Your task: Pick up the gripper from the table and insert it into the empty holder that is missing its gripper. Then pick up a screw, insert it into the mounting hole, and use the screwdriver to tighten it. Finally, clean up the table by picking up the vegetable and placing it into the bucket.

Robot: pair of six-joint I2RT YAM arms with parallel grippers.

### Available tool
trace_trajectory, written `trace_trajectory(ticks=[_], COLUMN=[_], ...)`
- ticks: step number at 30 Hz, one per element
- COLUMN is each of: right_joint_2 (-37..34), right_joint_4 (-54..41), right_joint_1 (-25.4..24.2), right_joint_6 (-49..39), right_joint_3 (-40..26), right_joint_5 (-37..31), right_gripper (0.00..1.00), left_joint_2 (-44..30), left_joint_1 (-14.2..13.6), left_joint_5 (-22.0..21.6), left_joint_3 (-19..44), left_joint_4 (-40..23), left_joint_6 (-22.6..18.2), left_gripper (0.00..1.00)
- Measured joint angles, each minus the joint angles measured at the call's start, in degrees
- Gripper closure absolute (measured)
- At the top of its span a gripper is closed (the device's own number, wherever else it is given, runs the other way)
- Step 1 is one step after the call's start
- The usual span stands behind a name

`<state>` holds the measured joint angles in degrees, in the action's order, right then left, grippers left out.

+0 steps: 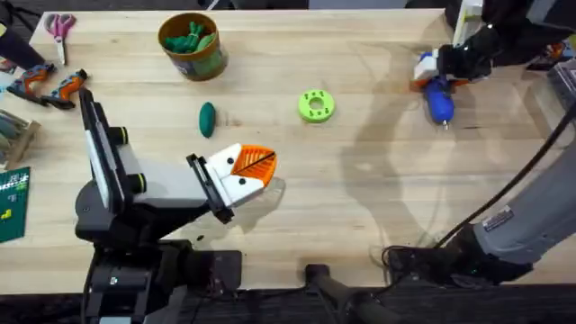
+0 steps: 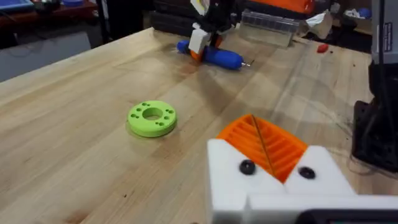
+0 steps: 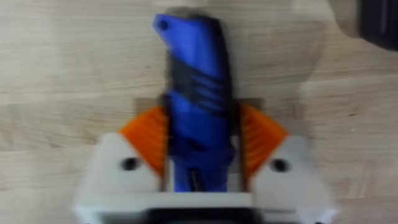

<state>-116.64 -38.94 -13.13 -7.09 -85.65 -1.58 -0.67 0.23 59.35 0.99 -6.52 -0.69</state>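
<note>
Two arms work over the wooden bench (image 1: 378,198). Right gripper (image 3: 202,146), at the far right, has its orange pads closing around the blue screwdriver (image 1: 439,101), which lies flat on the wood. Left gripper (image 1: 255,167), near the middle, has its orange fingers pressed together with nothing between them. Farther back stands the bucket (image 1: 192,47), with greens inside. A green ring (image 1: 315,105) lies mid-bench, and the vegetable (image 1: 207,119) lies loose between bucket and left gripper.
</note>
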Motion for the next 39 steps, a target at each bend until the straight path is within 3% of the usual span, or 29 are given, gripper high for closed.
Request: trace_trajectory(ticks=[4, 5, 17, 24, 31, 39], right_joint_2=[-0.11, -0.13, -0.22, 1.00, 10.59, 22.48], right_joint_4=[0.63, 0.81, 0.16, -6.36, -9.40, -9.53], right_joint_1=[0.24, 0.24, 0.22, 0.26, 2.02, 11.04], right_joint_6=[-0.20, 0.02, -0.61, -0.20, 0.44, 0.19], right_joint_3=[0.00, 0.00, -0.15, -0.46, -0.46, -2.25], right_joint_5=[-0.35, -0.29, -0.39, -0.24, -0.27, 1.69], right_gripper=[0.933, 0.968, 0.974, 0.974, 0.975, 0.974], left_joint_2=[0.00, 0.00, 0.00, 0.00, 0.00, -0.01], left_joint_1=[0.00, 0.00, 0.00, 0.00, 0.00, 0.00], left_joint_5=[0.00, 0.00, 0.00, 0.02, 0.00, 0.00], left_joint_3=[0.00, 0.00, 0.00, 0.00, 0.00, 0.00], left_joint_4=[0.00, -0.01, 0.00, -0.02, 0.00, 0.00], left_joint_6=[0.00, 0.00, 0.00, 0.00, 0.00, 0.00], left_gripper=[0.996, 0.996, 0.996, 0.996, 0.996, 0.996])
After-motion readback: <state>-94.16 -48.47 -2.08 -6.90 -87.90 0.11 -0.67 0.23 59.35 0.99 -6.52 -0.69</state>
